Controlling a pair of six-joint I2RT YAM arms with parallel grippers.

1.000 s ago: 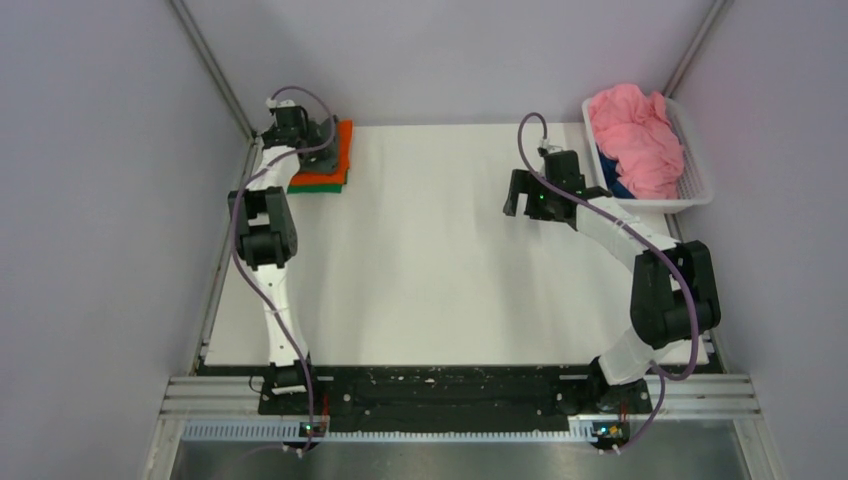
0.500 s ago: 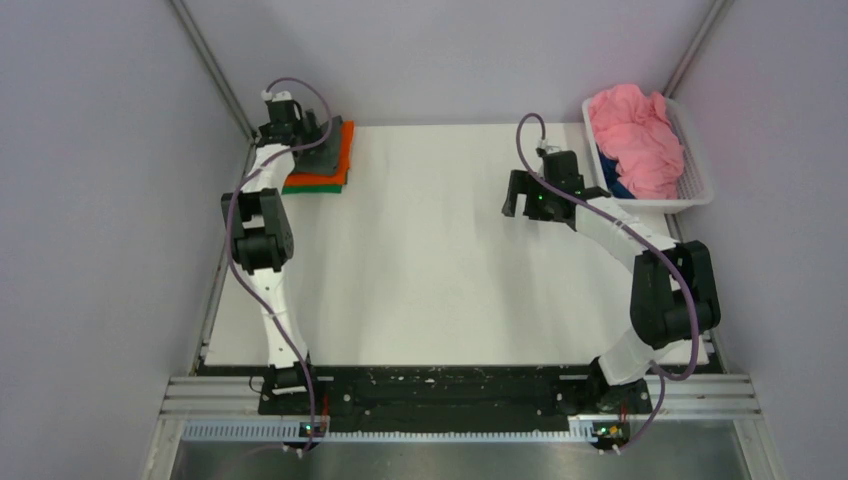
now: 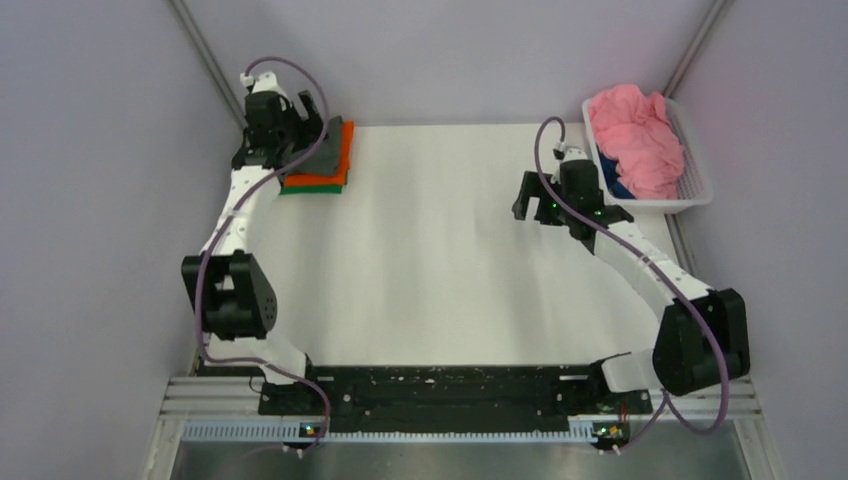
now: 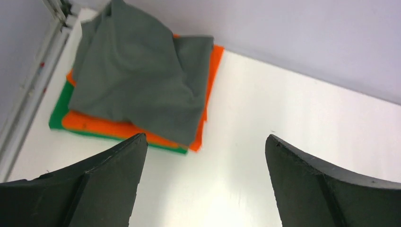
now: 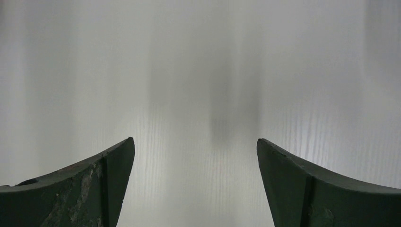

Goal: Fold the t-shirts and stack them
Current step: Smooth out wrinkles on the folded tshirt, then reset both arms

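Shows left gripper (image 4: 203,142) now drawn back and raised, jaws wide apart and empty, over a stack far left of the white basket (image 3: 700,180): rumpled dark grey t-shirt (image 4: 142,80) on orange t-shirt (image 4: 104,125) on green t-shirt (image 4: 59,111). Suggests the grey one is placed. Shows right gripper (image 5: 194,142), likewise spread and empty, swung closer to the basket's left side. Inside the basket: heaped pink t-shirt (image 3: 635,140) over blue t-shirt (image 3: 617,187), not yet folded.

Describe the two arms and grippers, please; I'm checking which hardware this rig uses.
Both the left arm and right arm have white links with black joint housings, and a purple cable loops along each. The left gripper and right gripper have dark, curved, wedge-shaped fingers; the right's look scuffed.
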